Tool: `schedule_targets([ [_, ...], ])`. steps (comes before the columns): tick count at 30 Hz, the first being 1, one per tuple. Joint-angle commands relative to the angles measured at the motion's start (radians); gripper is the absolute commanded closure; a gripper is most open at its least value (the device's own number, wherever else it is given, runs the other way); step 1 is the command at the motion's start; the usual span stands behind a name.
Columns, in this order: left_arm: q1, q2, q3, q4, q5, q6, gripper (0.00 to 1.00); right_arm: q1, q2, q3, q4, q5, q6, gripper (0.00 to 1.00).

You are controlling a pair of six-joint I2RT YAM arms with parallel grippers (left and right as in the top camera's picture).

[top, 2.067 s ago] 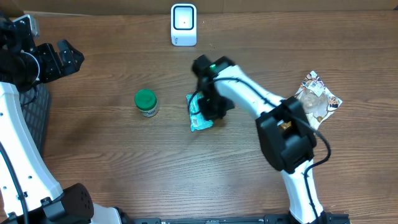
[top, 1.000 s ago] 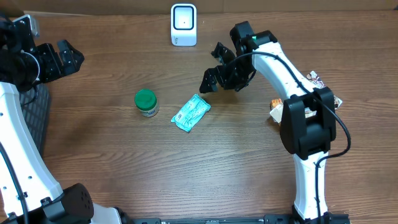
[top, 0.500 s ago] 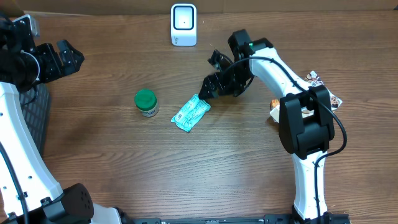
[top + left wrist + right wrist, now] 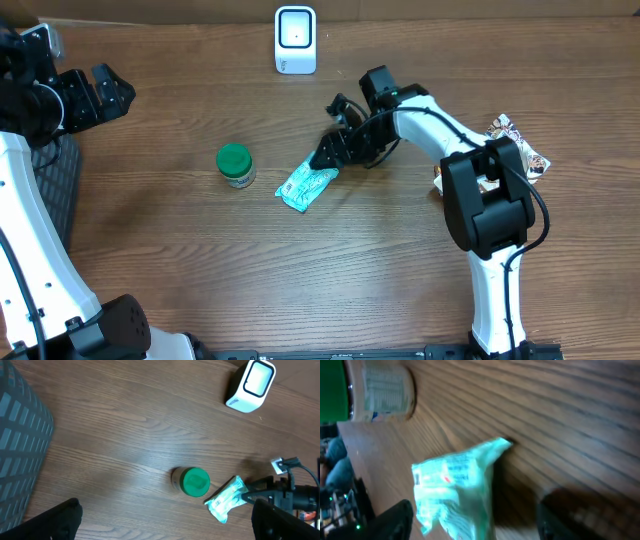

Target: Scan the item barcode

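Observation:
The item, a teal packet (image 4: 306,184), lies flat on the wooden table; it also shows as the teal packet (image 4: 227,505) and, blurred, as the packet (image 4: 455,485). The white scanner (image 4: 295,40) stands at the back, seen too as the scanner (image 4: 250,385). My right gripper (image 4: 328,147) is low at the packet's upper right end. In the right wrist view the right gripper (image 4: 482,517) has its jaws apart, with the packet lying between and ahead of them. My left gripper (image 4: 100,95) hangs open at the far left, nothing between the jaws of the left gripper (image 4: 170,525).
A green-lidded jar (image 4: 235,165) stands left of the packet, also seen as the jar (image 4: 192,481) and the jar (image 4: 370,390). A printed snack bag (image 4: 515,150) lies at the right. A dark ribbed basket (image 4: 20,450) sits at the left edge.
The right gripper has come down and to the left, reaching the packet's upper right end, and its jaws have opened. The packet, jar and left arm have stayed put over the last second.

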Motion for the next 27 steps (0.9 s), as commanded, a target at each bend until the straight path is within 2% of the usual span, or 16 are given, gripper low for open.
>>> schedule_targets([
  [1, -0.005, -0.007, 0.014, 0.001, 0.008, 0.019, 0.00, 0.047, 0.013, -0.066, 0.030, 0.035, 0.066, 0.29],
  [4, -0.006, -0.007, 0.014, 0.001, 0.007, 0.019, 0.01, 0.065, 0.013, -0.090, 0.048, 0.036, 0.079, 0.42],
  [8, -0.006, -0.007, 0.014, 0.001, 0.007, 0.019, 0.00, 0.067, 0.013, -0.099, 0.048, 0.034, 0.089, 0.65],
  [12, -0.006, -0.007, 0.014, 0.001, 0.008, 0.019, 0.00, 0.062, 0.013, -0.099, 0.048, 0.028, 0.088, 0.77],
  [19, -0.006, -0.007, 0.014, 0.001, 0.007, 0.019, 0.00, 0.040, 0.008, -0.056, 0.008, -0.079, 0.087, 0.92],
  [27, -0.006, -0.007, 0.014, 0.001, 0.007, 0.019, 0.00, -0.007, -0.137, 0.010, -0.089, -0.160, 0.080, 0.96],
])
